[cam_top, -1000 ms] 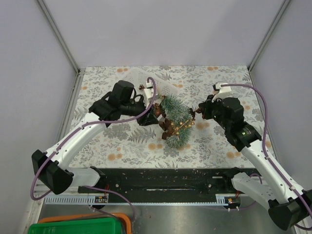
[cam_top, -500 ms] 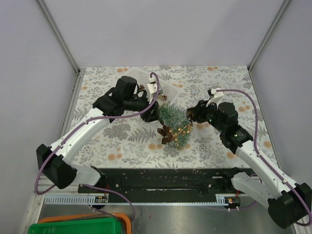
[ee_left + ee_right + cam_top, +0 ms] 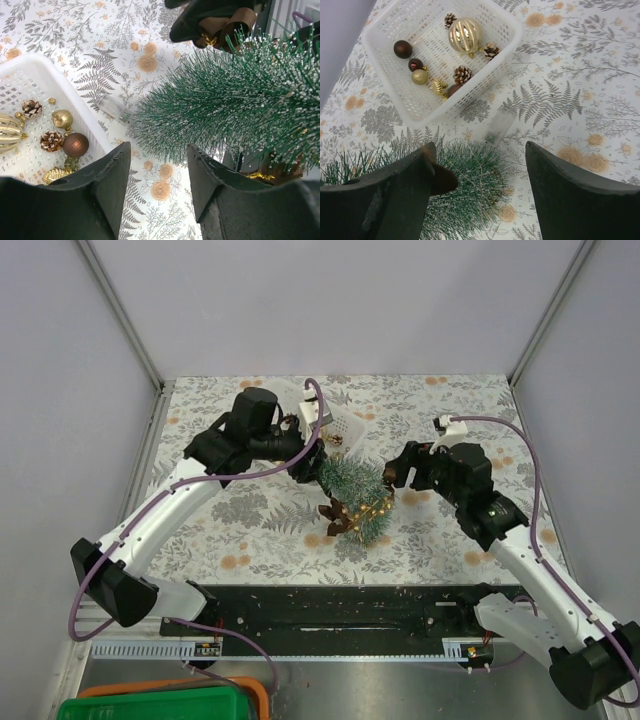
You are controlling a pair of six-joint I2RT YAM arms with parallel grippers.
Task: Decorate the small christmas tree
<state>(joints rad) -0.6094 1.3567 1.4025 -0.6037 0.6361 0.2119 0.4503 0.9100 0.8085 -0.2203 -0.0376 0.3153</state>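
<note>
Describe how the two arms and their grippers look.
The left arm and right arm have white links with black joint housings; a purple cable loops along each. The left gripper and right gripper have thick matte-black wedge-shaped fingers.

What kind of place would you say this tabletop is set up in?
Most likely a robotics lab test cell, not a home: plain grey walls in metal framing enclose the table, and the left arm and right arm are bolted to a rail.

Top view high, looking down — both wrist views close, sharing tree (image 3: 240, 100), basket (image 3: 476, 92)
</note>
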